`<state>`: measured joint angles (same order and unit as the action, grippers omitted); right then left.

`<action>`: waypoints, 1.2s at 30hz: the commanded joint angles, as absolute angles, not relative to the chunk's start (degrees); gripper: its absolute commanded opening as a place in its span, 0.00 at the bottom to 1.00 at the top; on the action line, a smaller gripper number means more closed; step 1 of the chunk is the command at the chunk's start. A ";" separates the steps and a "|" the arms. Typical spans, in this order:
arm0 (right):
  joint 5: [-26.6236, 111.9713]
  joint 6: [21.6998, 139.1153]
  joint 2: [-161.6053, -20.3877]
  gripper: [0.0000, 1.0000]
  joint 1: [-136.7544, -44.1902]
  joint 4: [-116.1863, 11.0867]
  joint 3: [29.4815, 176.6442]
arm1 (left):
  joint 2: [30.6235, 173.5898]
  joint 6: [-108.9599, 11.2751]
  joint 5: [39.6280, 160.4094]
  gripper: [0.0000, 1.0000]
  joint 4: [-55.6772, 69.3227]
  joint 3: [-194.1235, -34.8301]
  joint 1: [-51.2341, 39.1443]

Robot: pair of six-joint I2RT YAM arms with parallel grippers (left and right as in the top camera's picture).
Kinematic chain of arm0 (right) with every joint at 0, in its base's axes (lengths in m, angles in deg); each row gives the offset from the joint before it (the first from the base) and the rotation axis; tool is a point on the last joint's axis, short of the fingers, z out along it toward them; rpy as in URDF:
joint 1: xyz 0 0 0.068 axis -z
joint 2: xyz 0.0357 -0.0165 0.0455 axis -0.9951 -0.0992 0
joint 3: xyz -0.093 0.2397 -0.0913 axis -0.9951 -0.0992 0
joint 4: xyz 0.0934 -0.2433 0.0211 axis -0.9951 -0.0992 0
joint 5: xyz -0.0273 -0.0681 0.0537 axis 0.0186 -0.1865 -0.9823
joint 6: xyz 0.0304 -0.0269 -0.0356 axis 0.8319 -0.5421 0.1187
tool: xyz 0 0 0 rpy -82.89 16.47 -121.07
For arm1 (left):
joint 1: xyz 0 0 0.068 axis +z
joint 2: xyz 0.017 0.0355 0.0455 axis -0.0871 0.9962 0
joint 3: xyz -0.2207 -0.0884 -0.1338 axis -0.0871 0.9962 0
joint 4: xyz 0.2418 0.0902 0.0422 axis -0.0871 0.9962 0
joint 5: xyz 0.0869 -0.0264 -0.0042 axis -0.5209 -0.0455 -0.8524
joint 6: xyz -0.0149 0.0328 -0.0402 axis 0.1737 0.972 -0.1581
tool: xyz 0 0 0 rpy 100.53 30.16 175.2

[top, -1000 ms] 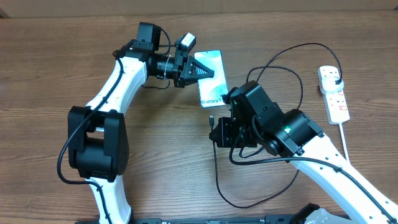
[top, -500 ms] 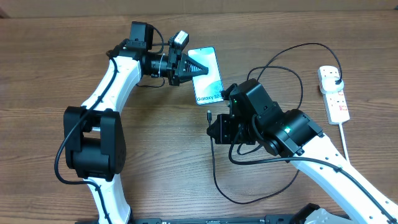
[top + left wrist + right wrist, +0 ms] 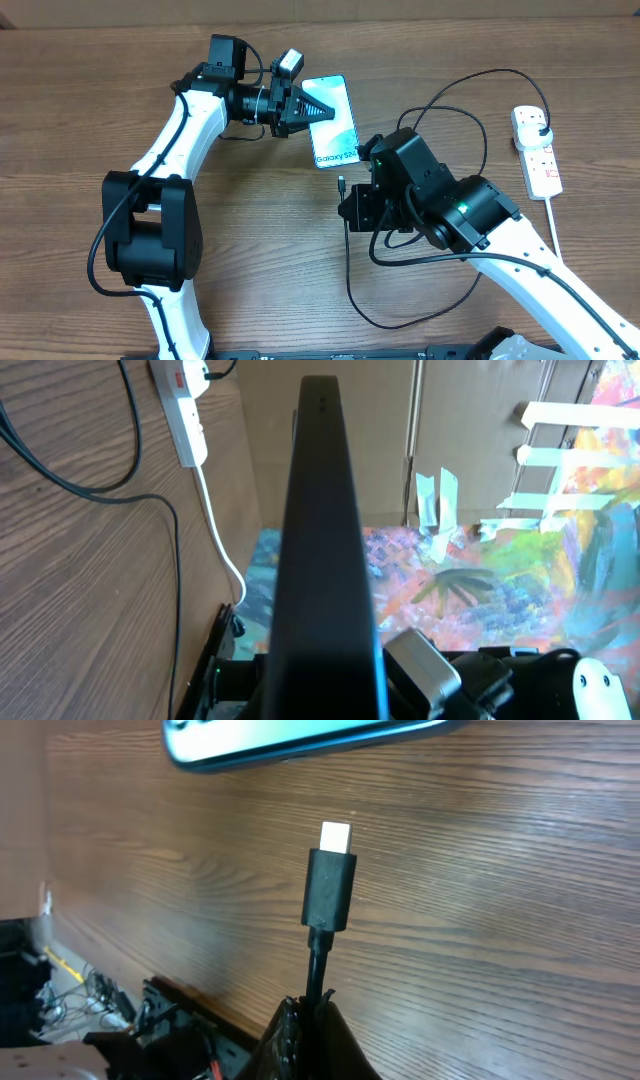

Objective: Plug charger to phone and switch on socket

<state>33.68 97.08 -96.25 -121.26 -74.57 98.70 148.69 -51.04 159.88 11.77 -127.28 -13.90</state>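
Note:
The phone, its blue-cyan screen lit, is held off the table at the upper middle, with my left gripper shut on its left edge. In the left wrist view the phone appears edge-on as a dark bar that hides the jaws. My right gripper is shut on the charger cable just behind its connector. The connector's metal tip points at the phone's lower end with a gap between them. The socket lies at the far right with the charger's black plug in it.
The charger's black cable loops across the table from the plug and round below my right arm. The socket's thick white cord runs toward the front edge. A cardboard wall stands along the back.
My left gripper has carried the phone a little left and up. My right gripper with the connector has shifted slightly up the overhead view, following it, and stays just below the phone's end.

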 commanded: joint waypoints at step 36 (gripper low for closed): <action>41.44 82.51 -95.82 0.04 -122.98 -73.81 98.59 | 148.19 -48.81 160.45 0.04 11.38 -128.51 -13.86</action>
